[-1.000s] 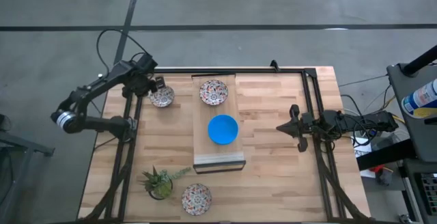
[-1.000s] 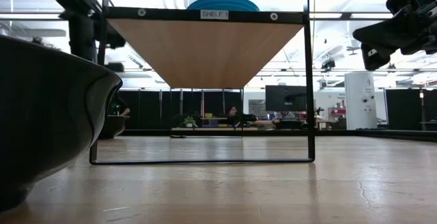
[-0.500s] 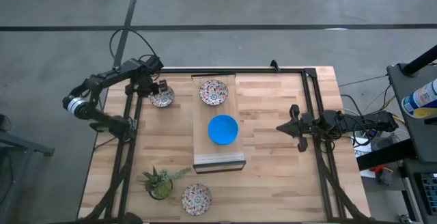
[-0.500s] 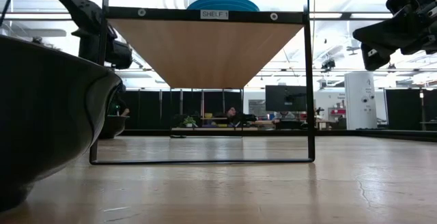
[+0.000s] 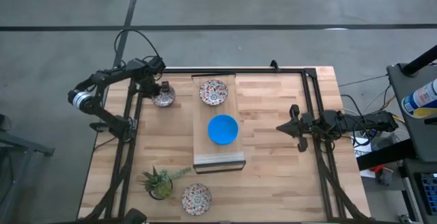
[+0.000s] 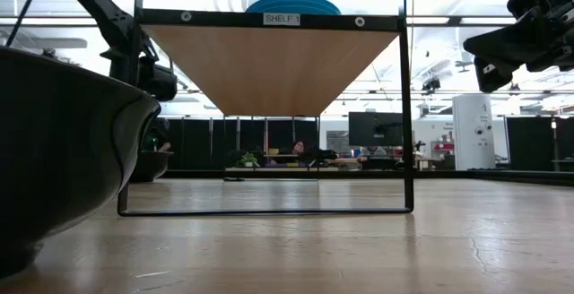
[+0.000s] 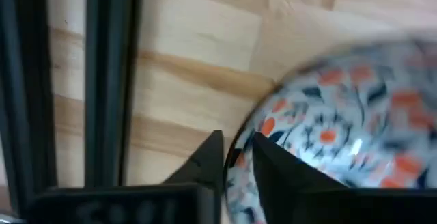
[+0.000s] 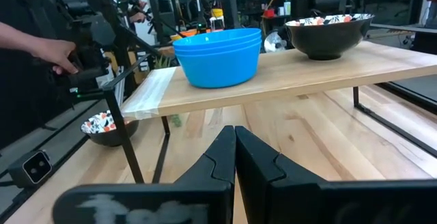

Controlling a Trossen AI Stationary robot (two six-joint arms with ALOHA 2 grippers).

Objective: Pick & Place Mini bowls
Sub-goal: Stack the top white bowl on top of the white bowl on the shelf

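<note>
Red-and-dark floral bowl point(image 7: 341, 128) now sits with its rim between the still-closing left gripper point(image 5: 158, 89) fingers, which were spread before. Farther right, blue bowls point(image 5: 222, 129) remain on the shelf point(image 5: 218, 157); the right gripper point(image 5: 285, 127) stays closed beyond.

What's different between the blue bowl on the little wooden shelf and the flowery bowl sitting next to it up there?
The blue bowl is plain bright blue; the patterned bowl has a white inside with red-and-dark flowers. In the right wrist view the blue one is really a nested stack, while the patterned one stands alone, dark outside. Both are small, round, upright, and rest on the shelf.
</note>
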